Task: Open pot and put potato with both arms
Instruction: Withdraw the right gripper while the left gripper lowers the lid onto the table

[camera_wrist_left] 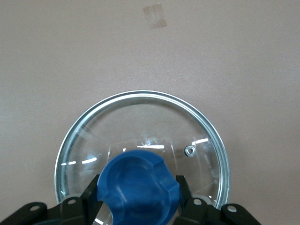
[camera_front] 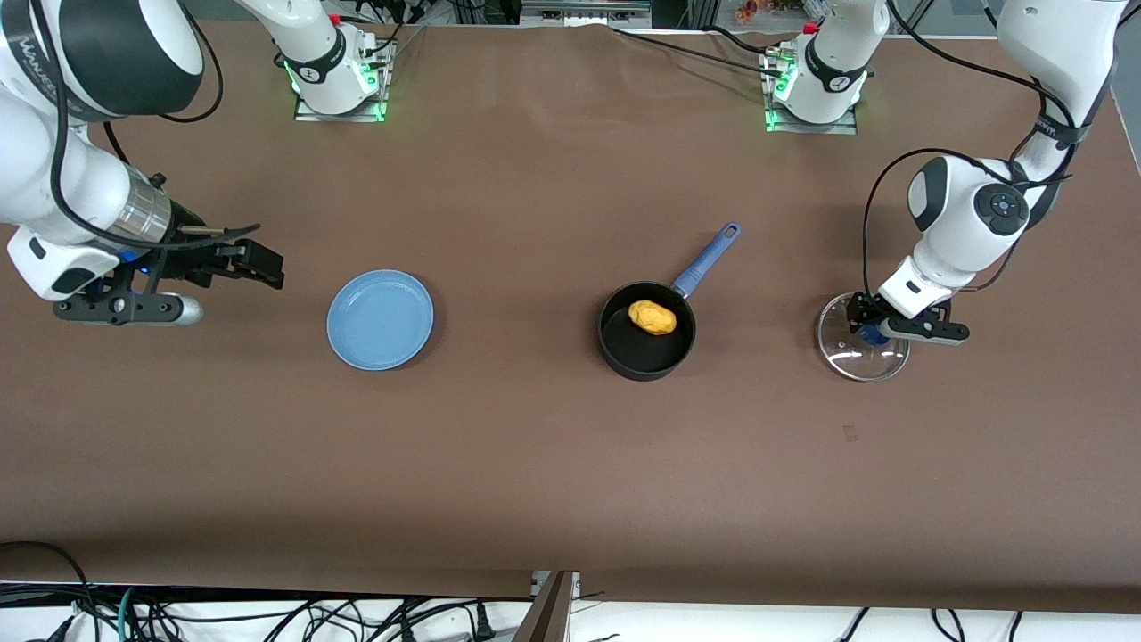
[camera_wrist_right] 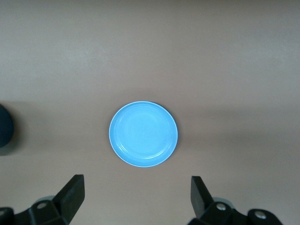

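The pot (camera_front: 646,339) sits a little right of the frame's centre in the front view, uncovered, its blue handle (camera_front: 709,259) slanting up toward the upper right. The potato (camera_front: 652,317) already lies inside it, against the upper part of the black bowl. Both parts of the task look done; what remains, by my reading, is letting go of the lid and pulling the arms clear.

The glass lid (camera_front: 862,352) lies at the right of the frame, well apart from the pot. The left gripper (camera_front: 877,331) is clamped on its blue knob (camera_wrist_left: 138,180), the fingers pressed to either side of it in the left wrist view. Whether the rim rests fully on the table (camera_front: 553,473) I cannot tell. The next move calls for opening those fingers and rising straight up, so the knob is not dragged.

The right gripper (camera_front: 254,266) hangs at the frame's left edge with its jaws wide and nothing between them, drawing away from the blue plate (camera_front: 380,319), which is bare.

Room is generous: bare brown table lies all around the lid, and the table's edge at the frame's right is near the left arm.
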Controlling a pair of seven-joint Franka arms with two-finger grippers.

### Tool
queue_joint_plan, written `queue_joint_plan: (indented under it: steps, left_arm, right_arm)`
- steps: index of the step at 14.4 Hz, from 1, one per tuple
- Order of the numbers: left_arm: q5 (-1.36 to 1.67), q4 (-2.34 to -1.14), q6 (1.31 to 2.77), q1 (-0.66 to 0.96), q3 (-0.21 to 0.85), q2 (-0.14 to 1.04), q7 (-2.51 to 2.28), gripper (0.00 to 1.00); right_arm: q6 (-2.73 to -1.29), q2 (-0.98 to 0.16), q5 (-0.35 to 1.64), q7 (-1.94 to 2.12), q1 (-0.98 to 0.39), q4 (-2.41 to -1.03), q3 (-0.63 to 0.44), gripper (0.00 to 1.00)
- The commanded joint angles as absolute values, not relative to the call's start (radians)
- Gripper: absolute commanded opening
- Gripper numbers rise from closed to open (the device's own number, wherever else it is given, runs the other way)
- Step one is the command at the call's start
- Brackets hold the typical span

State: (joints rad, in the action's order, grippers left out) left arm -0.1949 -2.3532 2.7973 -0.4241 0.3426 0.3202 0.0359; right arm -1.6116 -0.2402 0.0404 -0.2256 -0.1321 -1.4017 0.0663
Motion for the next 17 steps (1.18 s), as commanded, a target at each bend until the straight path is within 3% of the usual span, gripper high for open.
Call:
queue_joint_plan:
  steps: [1, 6, 10, 17]
  left_arm:
    - [-0.207, -2.35, 2.812, -0.433, 0.35, 0.316, 0.055, 0.54]
    - [-0.209, -2.349, 2.812, -0.433, 0.348, 0.313, 0.054, 0.64]
    - [-0.209, -2.347, 2.812, -0.433, 0.348, 0.314, 0.054, 0.8]
    - [-0.209, -2.33, 2.784, -0.433, 0.35, 0.288, 0.048, 0.84]
  right_arm:
    - [-1.638, -0.143, 0.029, -0.222, -0.086, -1.456, 0.086, 1.0]
    - [-1.563, -0.1, -0.049, -0.059, -0.052, -1.485, 0.084, 1.0]
    - [-1.557, -0.058, -0.054, 0.041, -0.006, -1.554, 0.084, 1.0]
    - [-1.523, -0.087, -0.06, 0.052, -0.005, -1.509, 0.078, 1.0]
